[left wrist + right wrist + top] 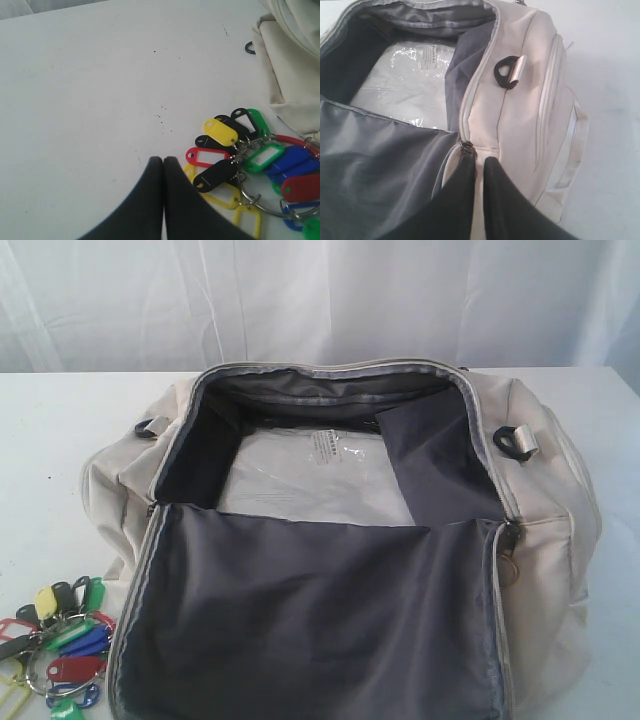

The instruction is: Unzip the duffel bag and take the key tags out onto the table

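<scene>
Left end effector: black fingers pressed together, empty, hovering over the desk, just beside the key tags. Key tags lie on the desk, outside the bag, near its front left corner: red, green, blue, yellow and black tags on metal rings. Duffel bag sits mid-desk, unzipped, top flap folded toward the front, dark grey lining showing. Inside is a clear plastic-wrapped packet with a white printed label. Black D-ring on the bag's right end, zipper pull at the right front corner of the opening. Right end effector: fingers almost together with a thin slit between, nothing seen in it, tips over the bag's cream side, right by the zipper pull.
</scene>
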